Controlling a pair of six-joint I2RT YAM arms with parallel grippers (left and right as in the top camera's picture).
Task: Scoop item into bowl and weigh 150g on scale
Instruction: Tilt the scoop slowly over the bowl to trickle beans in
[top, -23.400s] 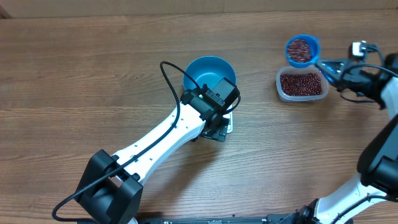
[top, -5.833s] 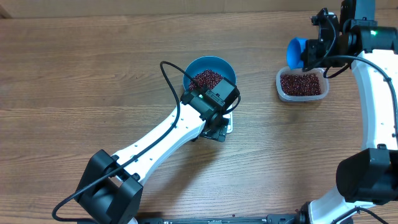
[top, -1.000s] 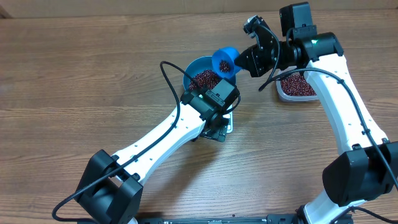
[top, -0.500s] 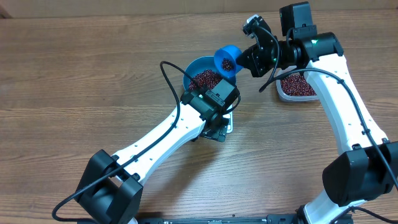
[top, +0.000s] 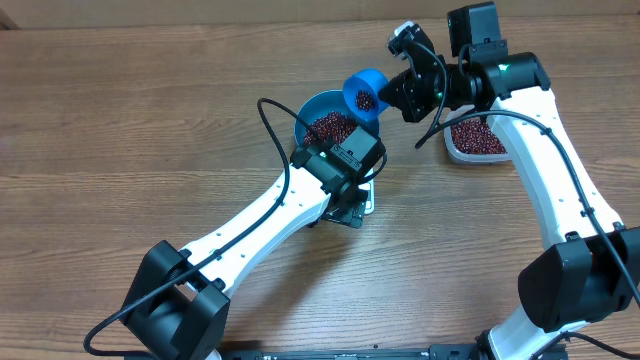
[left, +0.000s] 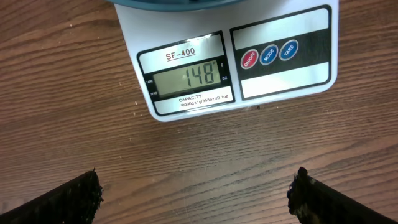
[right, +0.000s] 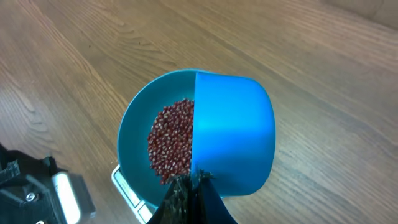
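Blue plastic is seen in two things: the deep round bowl (top: 308, 108) and the small handled scoop (top: 361, 92). The bowl is set on the white scale (left: 239, 68), which stands on the wooden worktop (top: 150, 120). In the left wrist view only the front strip of the scale is shown, with the edge of the bowl above it. The figure 148 is read on its display (left: 186, 78), and three round buttons are set to the right of that. Dark red-brown beans (right: 171, 140) are heaped in the bottom of the bowl.

The scoop is gripped by its handle in the right pincer (top: 392, 95), whose fingers are pressed together on it. It is tipped on its side over the far right rim of the bowl, with its mouth turned toward the bowl. A few beans are seen inside it from overhead. Whether the scoop touches the rim cannot be told.

The left pincer (left: 194, 188) is spread wide, with nothing between its fingers, and is held over bare wood just in front of the scale. A clear tub (top: 452, 152) of more beans is placed well to the right of the bowl and is partly hidden by the right arm.
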